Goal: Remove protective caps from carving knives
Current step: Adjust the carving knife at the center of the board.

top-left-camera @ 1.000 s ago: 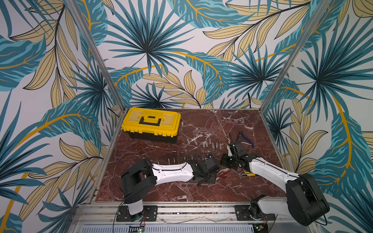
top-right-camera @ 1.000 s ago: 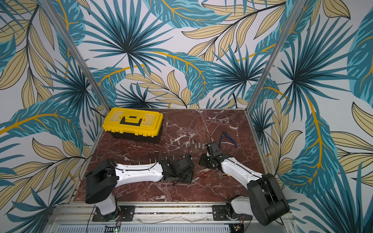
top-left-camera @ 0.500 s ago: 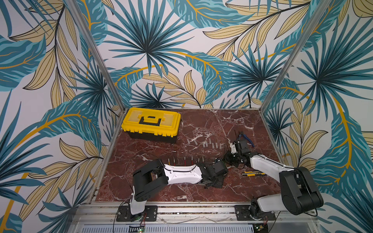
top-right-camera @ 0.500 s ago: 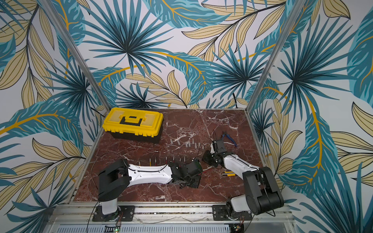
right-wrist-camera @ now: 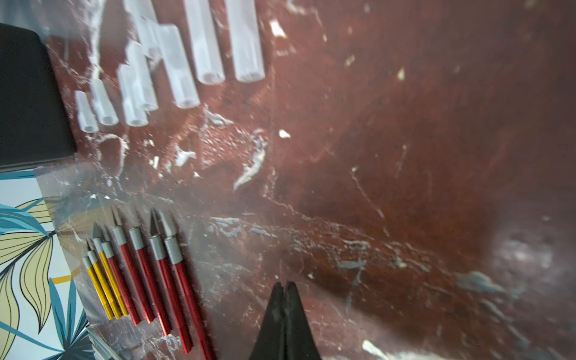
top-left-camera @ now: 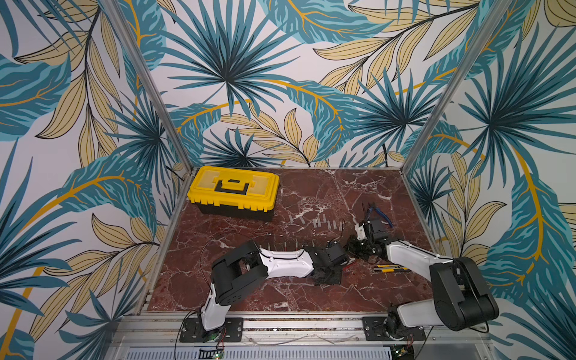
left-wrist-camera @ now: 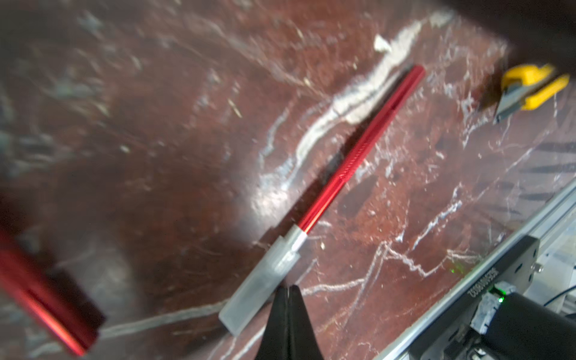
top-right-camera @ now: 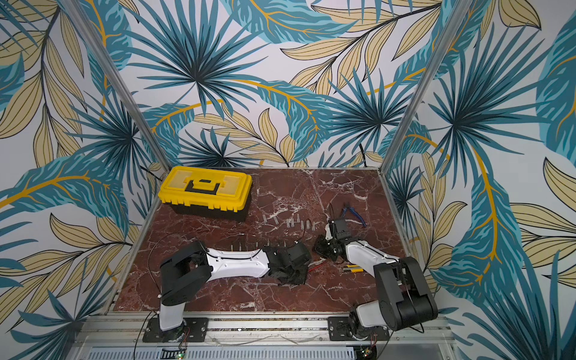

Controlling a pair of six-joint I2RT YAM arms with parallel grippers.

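Hovering with left jaws and right jaws closed, empty; risks shoving the capped red knife (left-wrist-camera: pixel 358 149) along the counter (left-wrist-camera: pixel 156 124) unless opened first.

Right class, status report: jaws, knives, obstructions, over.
Both jaws shut, empty. Red knife by left jaws, cap still on. Row of knives bare, loose caps apart. Nothing blocking.

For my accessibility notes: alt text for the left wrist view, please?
A red-handled carving knife lies on the red marble table, its translucent protective cap still on. The shut left gripper sits beside the cap; a yellow utility knife lies apart.
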